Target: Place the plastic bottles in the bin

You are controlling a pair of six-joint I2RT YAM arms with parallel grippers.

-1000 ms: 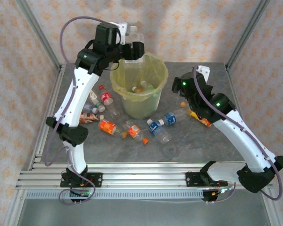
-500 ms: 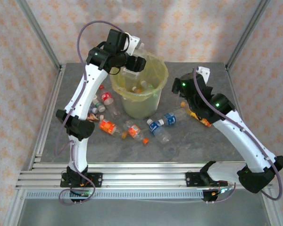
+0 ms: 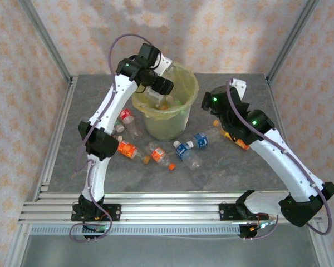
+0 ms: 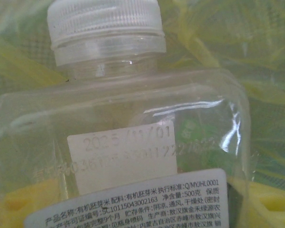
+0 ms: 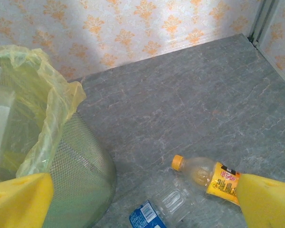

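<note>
And here we see the left gripper (image 3: 162,85) right over the mouth of the round pale yellow-green bin lined with a translucent yellow bag (image 3: 168,127). Its yellow fingers (image 4: 14,209) are clamped on either side of a clear plastic bottle with a white ribbed cap (image 4: 133,118) (a printed date stamp and a white label face the wrist camera). We see yellow bag plastic behind the bottle.

Over to the right gripper (image 5: 145,194): its fingers are spread wide apart, high over the grey marbled table (image 5: 190,95), just beside the bin. Ahead of it lies a clear bottle with an orange cap and orange-yellow label (image 5: 206,175), and near that a crushed bottle with a blue label (image 5: 154,211). More crushed bottles (image 3: 126,149) are scattered left of and in front of the bin, and a few bottles in the bin (image 3: 166,102) already lie at the bottom.
</note>
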